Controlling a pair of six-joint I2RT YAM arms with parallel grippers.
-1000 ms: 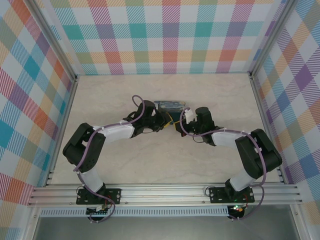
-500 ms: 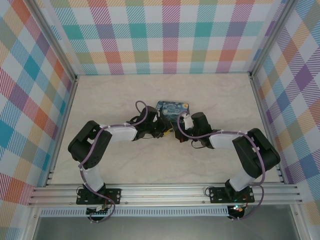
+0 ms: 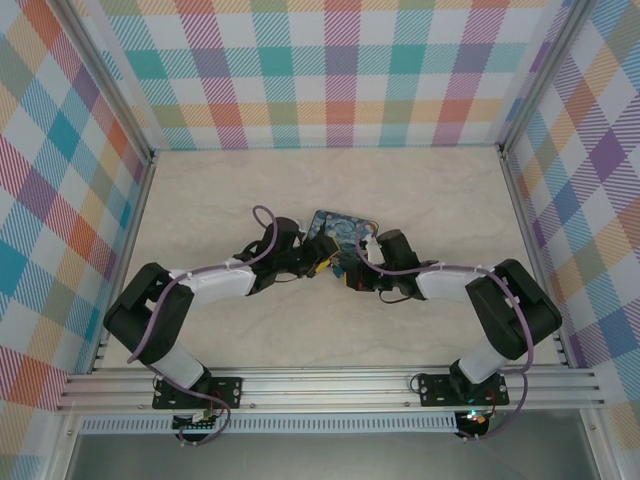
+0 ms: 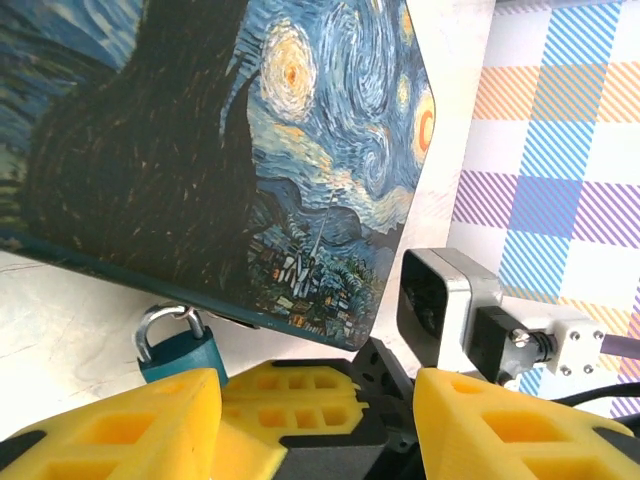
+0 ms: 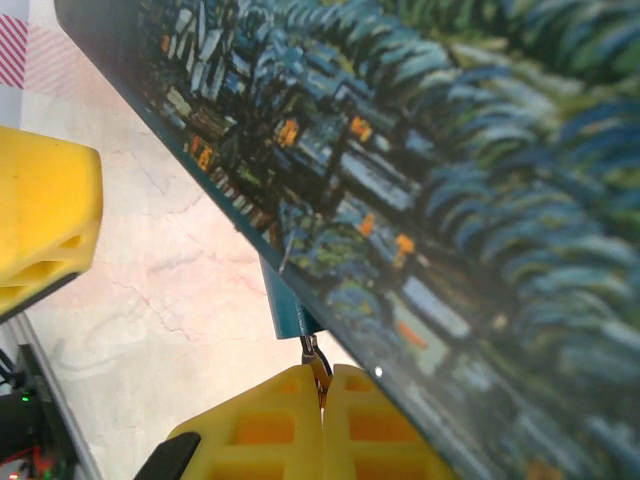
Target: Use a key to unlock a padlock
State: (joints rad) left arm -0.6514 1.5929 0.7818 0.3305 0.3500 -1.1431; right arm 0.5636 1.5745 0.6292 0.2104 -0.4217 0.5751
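Note:
The tiny blue padlock (image 4: pixel 178 350) hangs by its silvery shackle (image 4: pixel 160 320) at the edge of the starry-night tin (image 4: pixel 200 150). Its teal body (image 5: pixel 290 305) also pokes out under the tin's edge in the right wrist view. The thin dark key (image 5: pixel 318 362) runs from the padlock's underside down between my right gripper's (image 5: pixel 322 388) yellow fingers, which are shut on it. My left gripper (image 4: pixel 315 388) is open, its fingers (image 4: pixel 120 425) wide apart on either side of the right gripper's fingers (image 4: pixel 290 400), with the padlock just beyond its left finger. From above, both grippers (image 3: pixel 325 260) (image 3: pixel 348 272) meet at the tin's near edge.
The tin (image 3: pixel 340 228) lies mid-table, slightly tilted. The right wrist camera housing (image 4: pixel 440 300) sits close beside my left gripper's right finger. Checked walls (image 3: pixel 340 70) enclose the marble tabletop (image 3: pixel 220 190) on three sides.
The right gripper has dropped lower at the tin's near edge. The left arm's elbow swung out to the left. The tin's painted lid now faces up.

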